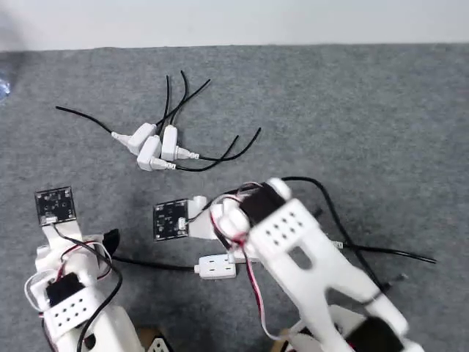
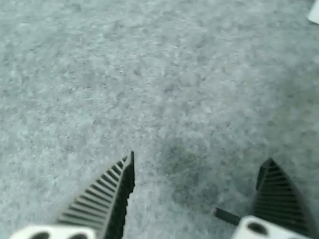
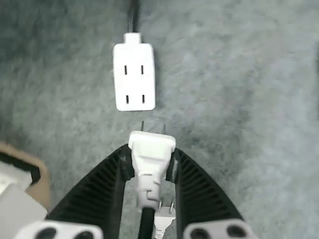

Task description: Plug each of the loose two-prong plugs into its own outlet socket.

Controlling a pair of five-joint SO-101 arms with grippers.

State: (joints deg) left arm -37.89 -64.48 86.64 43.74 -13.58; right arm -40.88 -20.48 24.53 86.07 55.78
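A white outlet block (image 3: 133, 77) lies flat on the grey carpet with two empty pairs of slots facing up; it sits at the front centre (image 1: 217, 267) on a black cord. My right gripper (image 3: 151, 152) is shut on a white two-prong plug (image 3: 152, 147). Its prongs point at the block's near end, a small gap away. Three more white plugs (image 1: 152, 147) with black cords lie bunched at the back left. My left gripper (image 2: 199, 164) hangs open over bare carpet at the front left, holding nothing.
Another small white plug (image 3: 164, 216) lies under the right gripper's fingers. Black cords (image 1: 381, 253) trail to the right of the right arm. A black cord end (image 2: 227, 216) shows by one left finger. The carpet's back right is free.
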